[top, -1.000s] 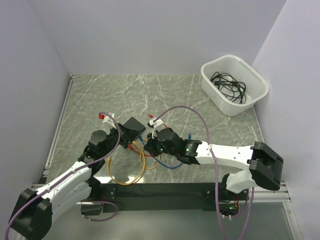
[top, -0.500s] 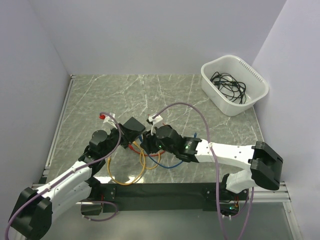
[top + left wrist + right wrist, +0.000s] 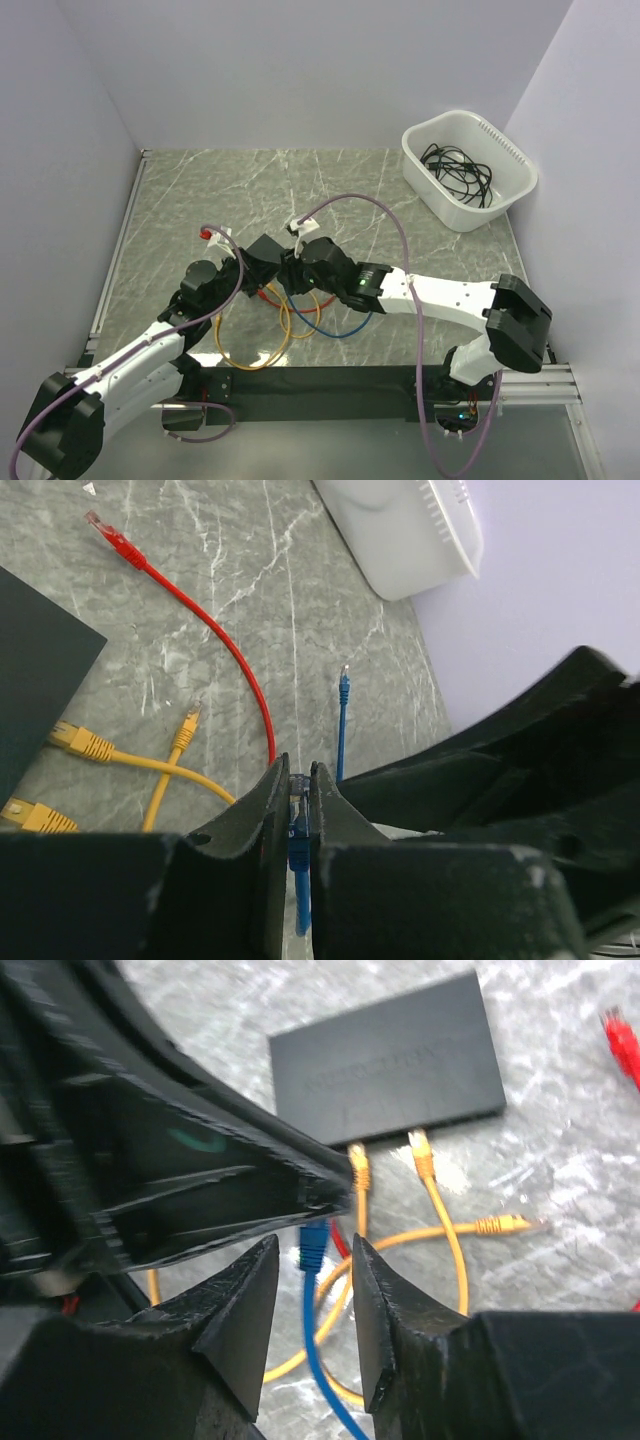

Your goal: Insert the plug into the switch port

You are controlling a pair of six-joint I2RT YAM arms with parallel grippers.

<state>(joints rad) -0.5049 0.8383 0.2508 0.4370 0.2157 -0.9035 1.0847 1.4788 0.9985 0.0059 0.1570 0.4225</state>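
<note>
The left tool (image 3: 297,780), just in front of the switch (image 3: 388,1058), is closed down narrow and pinches the blue plug (image 3: 313,1247). To its right, the right tool (image 3: 313,1265) stands partway open astride that plug, with a gap on each side. The plug's nose points upward, short of the switch's ported edge, beside two seated yellow plugs (image 3: 358,1165). Its long axis runs roughly square to that edge.

Lilac walls (image 3: 300,70), tabletop (image 3: 250,190) — green marble pattern
</note>
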